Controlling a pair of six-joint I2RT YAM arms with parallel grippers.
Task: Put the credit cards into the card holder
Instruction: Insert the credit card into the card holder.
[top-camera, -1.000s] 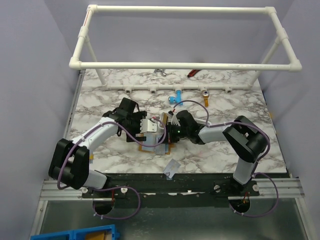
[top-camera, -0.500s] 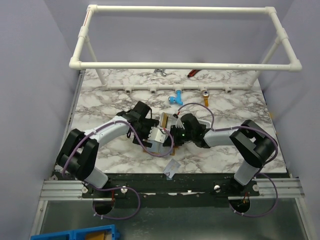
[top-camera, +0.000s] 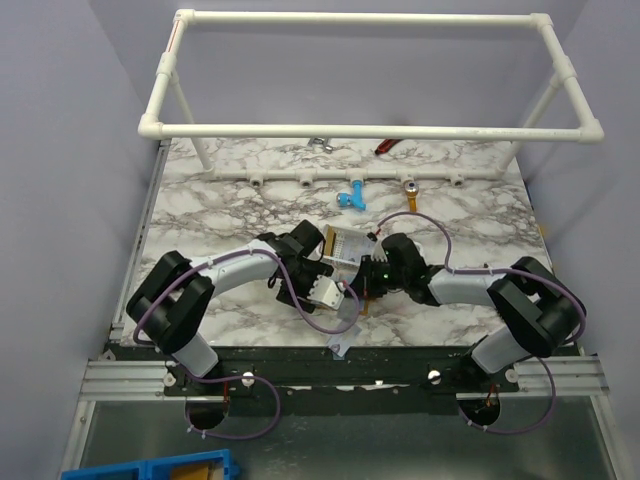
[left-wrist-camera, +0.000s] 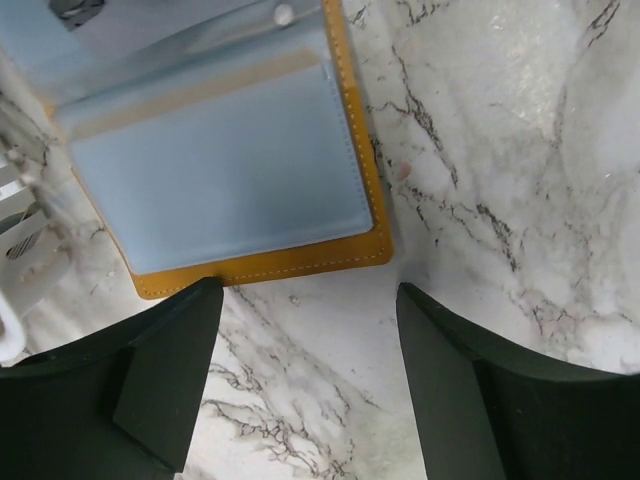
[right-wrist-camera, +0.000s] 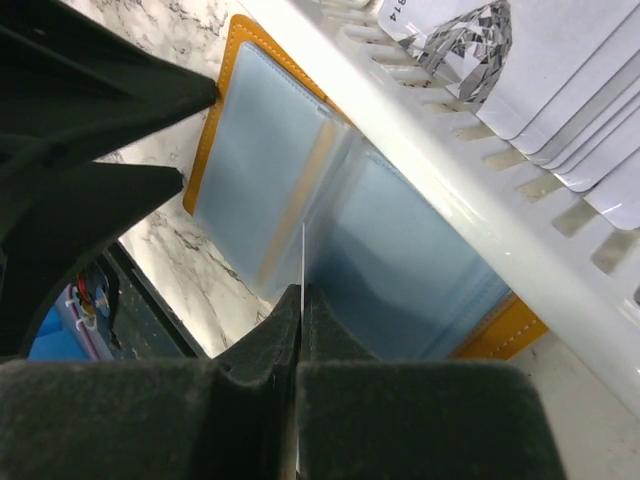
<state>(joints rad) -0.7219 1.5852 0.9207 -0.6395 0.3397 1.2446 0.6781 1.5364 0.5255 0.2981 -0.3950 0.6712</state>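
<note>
Lying open at upper left, the card holder (left-wrist-camera: 215, 150) is seen just above wide left fingers (left-wrist-camera: 170, 370); right fingers (right-wrist-camera: 250, 420) are pinched shut.

Card holder (left-wrist-camera: 230, 160) on table (left-wrist-camera: 500, 150) between left end effector (left-wrist-camera: 308, 295) and right end effector (right-wrist-camera: 300, 295), basket (right-wrist-camera: 420, 135) alongside.

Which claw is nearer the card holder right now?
Right. The right claw is shut on a clear sleeve of the card holder, touching it. The left claw hangs open over the table, just off the holder's orange edge, not touching.
</note>
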